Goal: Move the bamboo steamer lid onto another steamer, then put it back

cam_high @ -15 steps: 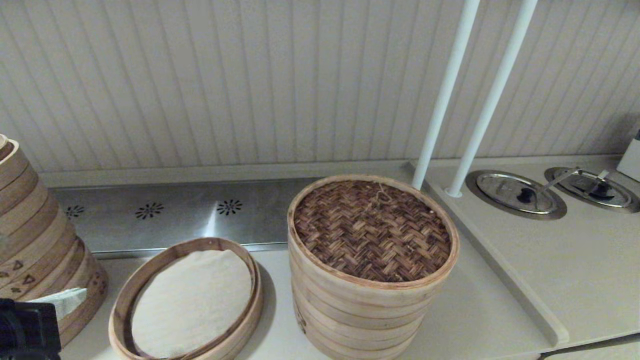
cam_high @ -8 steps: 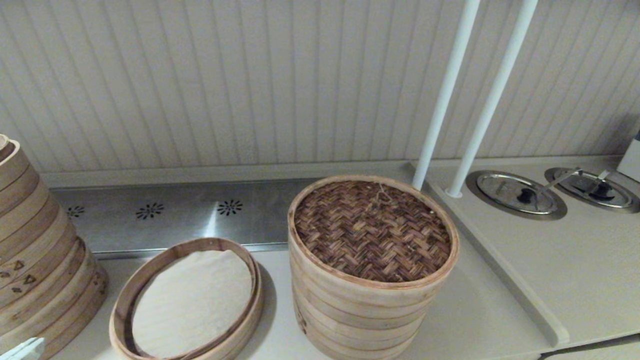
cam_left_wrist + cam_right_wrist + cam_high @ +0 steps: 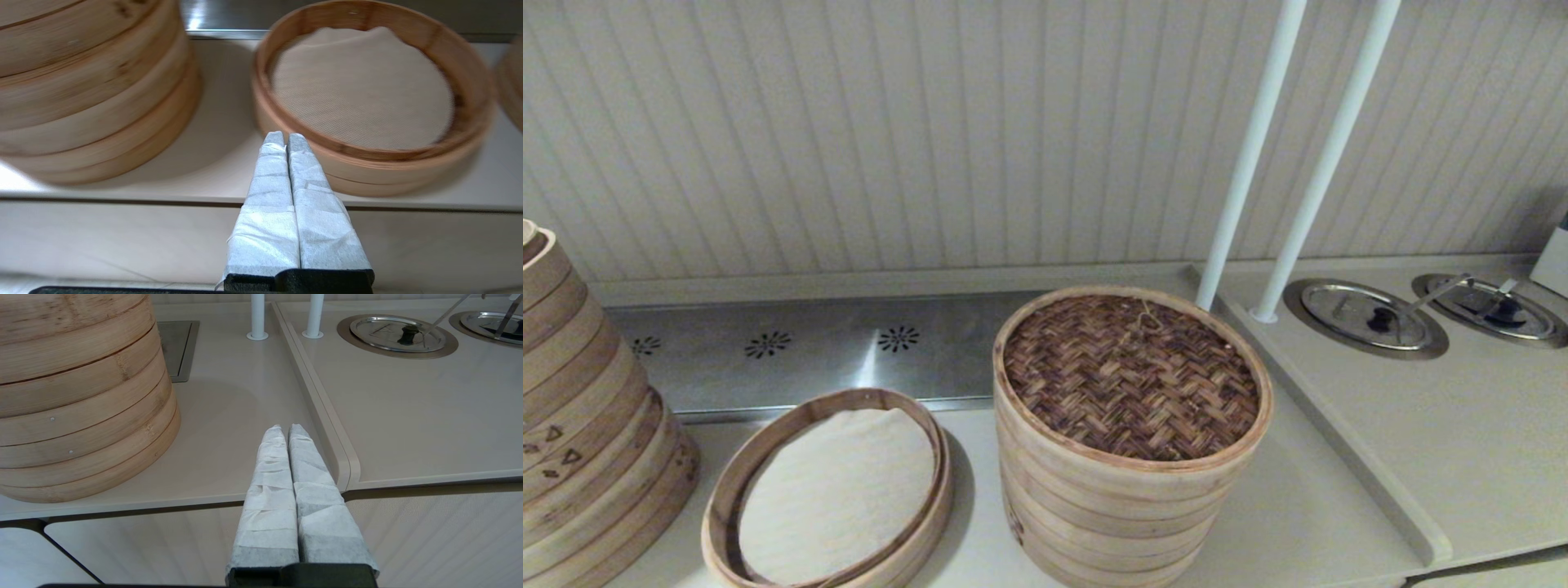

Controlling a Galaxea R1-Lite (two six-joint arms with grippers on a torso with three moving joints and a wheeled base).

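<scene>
The bamboo steamer lid (image 3: pixel 1131 376), dark herringbone weave with a small knot loop, rests on top of the multi-tier steamer stack (image 3: pixel 1107 510) in the middle of the counter. Left of it lies the single low steamer tray (image 3: pixel 829 490) with a white cloth liner, also seen in the left wrist view (image 3: pixel 367 85). My left gripper (image 3: pixel 284 138) is shut and empty, low in front of the counter edge near that tray. My right gripper (image 3: pixel 284 430) is shut and empty, at the counter front right of the stack (image 3: pixel 77 396). Neither gripper shows in the head view.
A big steamer stack with triangle cut-outs (image 3: pixel 580 408) stands at the far left. Two white poles (image 3: pixel 1286 163) rise behind the middle stack. Two steel pot lids (image 3: pixel 1364 314) sit recessed in the raised counter section on the right. A steel vent strip (image 3: pixel 792 343) runs along the wall.
The left arm, at the head view's lower left edge a second ago, has pulled back down out of that view. The lid and steamers have not moved.
</scene>
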